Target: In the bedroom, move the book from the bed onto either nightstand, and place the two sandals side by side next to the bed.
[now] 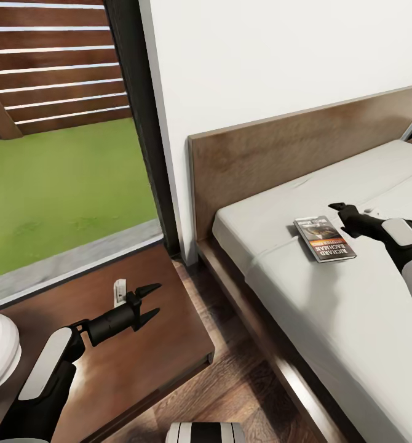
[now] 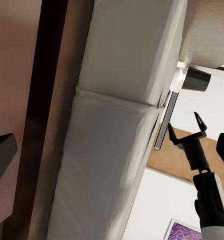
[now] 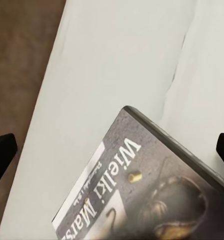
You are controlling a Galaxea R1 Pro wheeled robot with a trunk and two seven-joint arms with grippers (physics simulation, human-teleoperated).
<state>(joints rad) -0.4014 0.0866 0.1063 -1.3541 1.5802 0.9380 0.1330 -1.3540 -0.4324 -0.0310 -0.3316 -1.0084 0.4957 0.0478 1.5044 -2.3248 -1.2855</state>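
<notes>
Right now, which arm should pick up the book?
Right. The right gripper hovers open just beside the book on the bed; the left gripper is over the nightstand, well away from it.

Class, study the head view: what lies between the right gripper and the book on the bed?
Nothing but bare off-white mattress; the open right gripper hovers just beside the book.

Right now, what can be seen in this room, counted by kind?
Books: 1, the book on the bed.
Beds: 1, the bed.
Nightstands: 1, the nightstand.
Grippers: 2, the left gripper and the right gripper.
Total: 5.
</notes>
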